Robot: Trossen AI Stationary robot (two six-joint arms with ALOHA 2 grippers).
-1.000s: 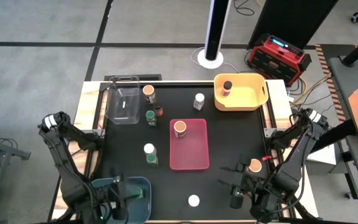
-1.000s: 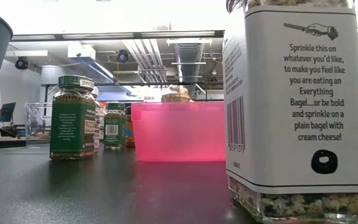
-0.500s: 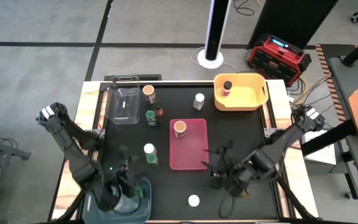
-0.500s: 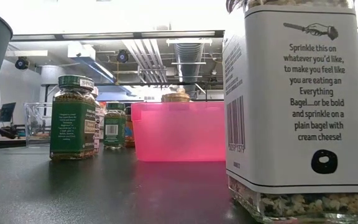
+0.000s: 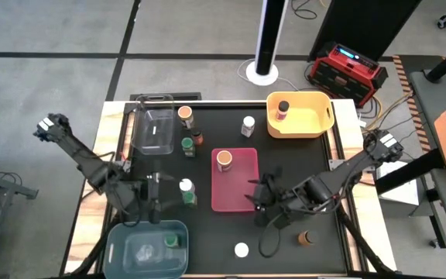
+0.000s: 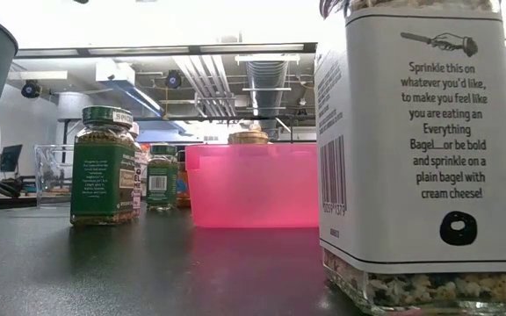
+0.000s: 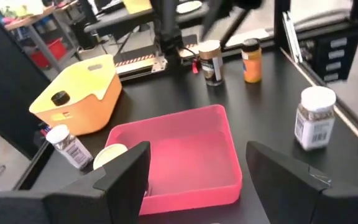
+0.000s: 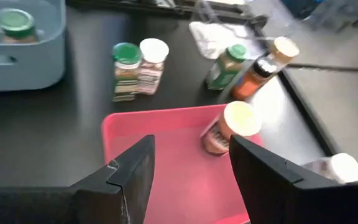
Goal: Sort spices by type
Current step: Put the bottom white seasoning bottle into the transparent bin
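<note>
The spices stand scattered on the table [image 5: 285,155]. Our left gripper [image 5: 155,203] — open, empty — is just beside the green-lidded jar [image 5: 187,198] and white-lidded jar [image 5: 185,185], both upright; the right gripper [image 5: 263,203], also open, is farther, beyond the pink bin [image 5: 238,203].

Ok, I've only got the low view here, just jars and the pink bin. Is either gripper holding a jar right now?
Observer: No. The left gripper is open and empty, over the table just past the blue bin.
Operator: And the right one?
Observer: The right gripper is open and empty too, beside the pink bin, on that arm's own side of it.
Operator: Anything in the blue bin yet?
Observer: One green-lidded jar stands inside it.
</note>
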